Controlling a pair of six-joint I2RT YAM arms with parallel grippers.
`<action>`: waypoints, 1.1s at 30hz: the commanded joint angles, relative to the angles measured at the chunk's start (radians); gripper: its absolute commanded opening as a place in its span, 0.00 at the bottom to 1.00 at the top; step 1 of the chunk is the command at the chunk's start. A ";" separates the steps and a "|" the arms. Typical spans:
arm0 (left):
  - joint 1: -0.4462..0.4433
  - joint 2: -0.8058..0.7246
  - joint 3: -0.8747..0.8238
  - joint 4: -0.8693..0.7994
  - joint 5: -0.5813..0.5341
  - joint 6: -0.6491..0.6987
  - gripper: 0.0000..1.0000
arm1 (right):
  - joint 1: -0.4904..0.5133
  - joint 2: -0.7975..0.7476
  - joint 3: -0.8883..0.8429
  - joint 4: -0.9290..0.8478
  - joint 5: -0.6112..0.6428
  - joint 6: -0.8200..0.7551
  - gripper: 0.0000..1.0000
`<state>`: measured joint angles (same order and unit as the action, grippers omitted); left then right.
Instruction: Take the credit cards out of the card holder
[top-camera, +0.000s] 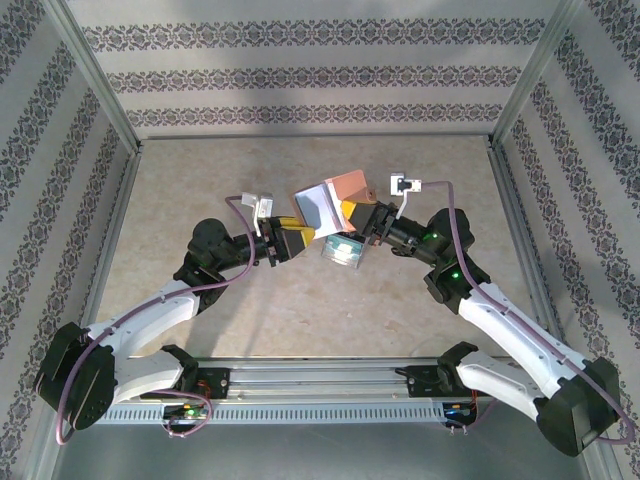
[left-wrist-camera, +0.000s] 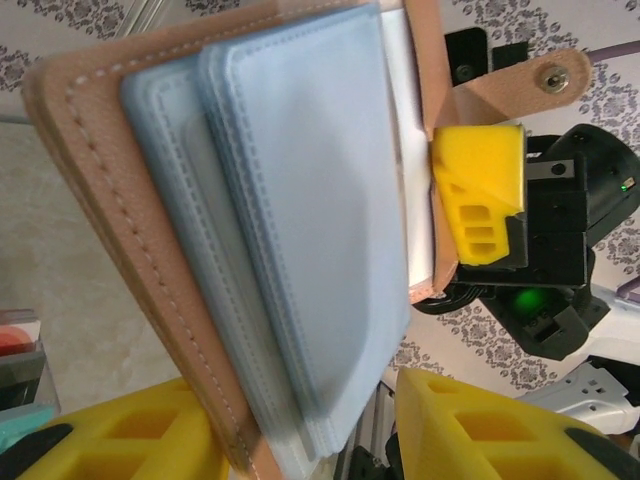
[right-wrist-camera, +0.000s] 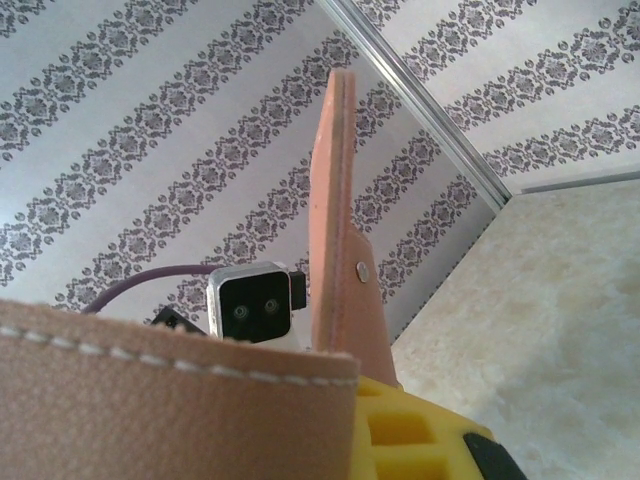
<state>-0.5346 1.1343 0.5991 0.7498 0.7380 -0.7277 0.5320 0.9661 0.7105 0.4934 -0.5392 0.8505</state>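
Note:
The card holder (top-camera: 328, 198) hangs open above the table's middle, brown leather outside, grey-blue panels (left-wrist-camera: 300, 220) inside. My right gripper (top-camera: 358, 214) is shut on its right edge beside the snap flap (left-wrist-camera: 520, 82); in the right wrist view the leather (right-wrist-camera: 170, 400) covers only the right gripper's left finger. My left gripper (top-camera: 297, 238) is open, its yellow fingers (left-wrist-camera: 500, 430) on either side of the holder's lower corner, with a gap on the right. No credit cards stick out of the pockets. Red (left-wrist-camera: 14, 335) and teal (left-wrist-camera: 20, 425) pieces show at the left wrist view's left edge.
A small clear plastic tray (top-camera: 343, 250) with something teal in it sits on the table just below the held card holder. Metal frame posts (top-camera: 95, 85) and patterned walls close in the beige table (top-camera: 200, 180) on three sides.

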 joint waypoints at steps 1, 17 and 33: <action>0.009 0.001 -0.008 0.126 0.048 -0.014 0.39 | -0.001 0.001 0.000 0.072 -0.027 0.017 0.00; 0.013 -0.078 -0.014 0.092 0.091 0.028 0.13 | -0.011 0.025 -0.029 -0.018 0.036 -0.018 0.00; 0.012 -0.079 0.093 -0.358 0.049 0.166 0.00 | 0.029 0.049 0.077 -0.355 0.096 -0.272 0.51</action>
<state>-0.5224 1.0870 0.6357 0.5602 0.7807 -0.6552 0.5446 1.0313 0.7380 0.2577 -0.4793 0.6964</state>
